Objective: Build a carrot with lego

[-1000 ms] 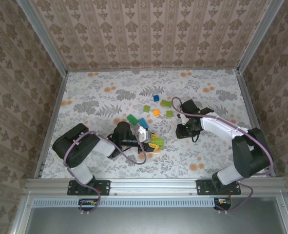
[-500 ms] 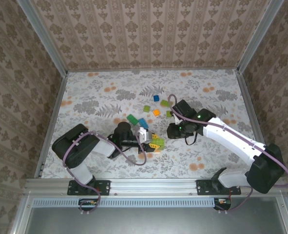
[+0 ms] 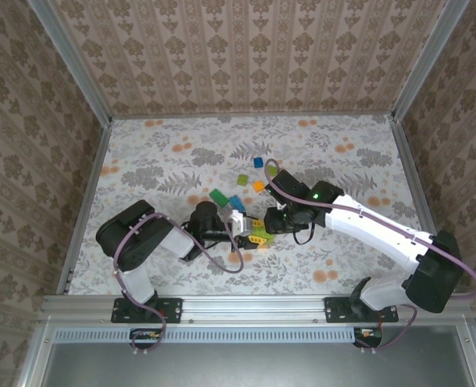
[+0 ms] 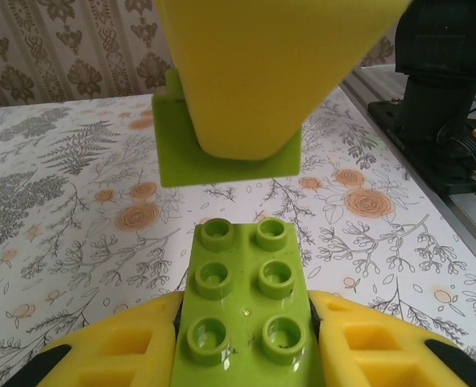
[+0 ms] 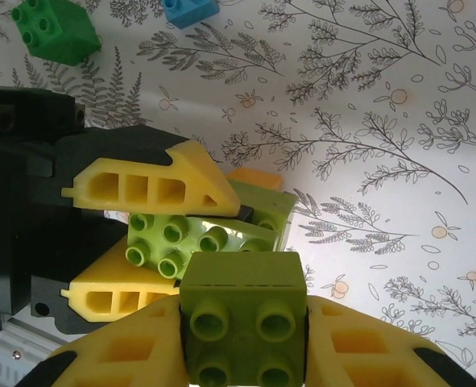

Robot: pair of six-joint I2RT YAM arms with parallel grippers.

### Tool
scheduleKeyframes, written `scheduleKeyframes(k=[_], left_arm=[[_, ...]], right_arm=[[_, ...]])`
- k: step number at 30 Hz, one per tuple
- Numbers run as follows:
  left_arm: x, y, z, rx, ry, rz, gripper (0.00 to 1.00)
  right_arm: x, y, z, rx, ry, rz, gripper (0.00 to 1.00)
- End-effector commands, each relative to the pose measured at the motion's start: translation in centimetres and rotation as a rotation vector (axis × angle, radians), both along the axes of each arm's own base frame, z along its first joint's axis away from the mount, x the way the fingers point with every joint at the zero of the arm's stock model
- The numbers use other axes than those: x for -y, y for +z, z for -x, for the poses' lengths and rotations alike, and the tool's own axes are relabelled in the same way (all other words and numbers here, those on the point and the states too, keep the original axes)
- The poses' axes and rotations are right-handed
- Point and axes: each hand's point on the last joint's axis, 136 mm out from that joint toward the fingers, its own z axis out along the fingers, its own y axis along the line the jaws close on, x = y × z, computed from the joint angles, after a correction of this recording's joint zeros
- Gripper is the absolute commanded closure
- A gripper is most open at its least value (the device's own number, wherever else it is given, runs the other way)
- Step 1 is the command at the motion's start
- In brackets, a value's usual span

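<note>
Top external view has both arms meeting at lower centre of the floral-printed table (image 3: pixel 157 161). There the left gripper (image 3: pixel 242 229) is clamped narrow on the carrot (image 3: pixel 259 236), a small build of lime-green studded plastic bricks. In the left wrist view its six-stud face sits between the yellow fingers (image 4: pixel 125 347). A small orange plastic piece (image 5: pixel 254 176) shows just behind the build. The right gripper (image 3: pixel 270 223), partly closed, holds a square four-stud lime-green plastic brick (image 5: pixel 242 282) just beside the carrot, a strip of table visible between them. Loose lego lies above centre: a dark green brick (image 3: pixel 219 196), a blue brick (image 3: pixel 236 202) and an orange brick (image 3: pixel 258 185).
</note>
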Motion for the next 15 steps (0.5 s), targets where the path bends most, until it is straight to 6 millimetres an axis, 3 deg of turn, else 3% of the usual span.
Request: scheduleKeyframes(k=[1, 15], left_arm=[[-1.23, -4.58, -0.03, -0.111, 0.043, -0.139, 0.87], [-1.15, -5.34, -0.38, -0.137, 0.035, -0.171, 0.86]], right_arm=[[0.70, -0.78, 0.24, -0.031, -0.032, 0.067, 0.81], [0.97, -1.49, -0.04, -0.015, -0.049, 0.105, 0.82]])
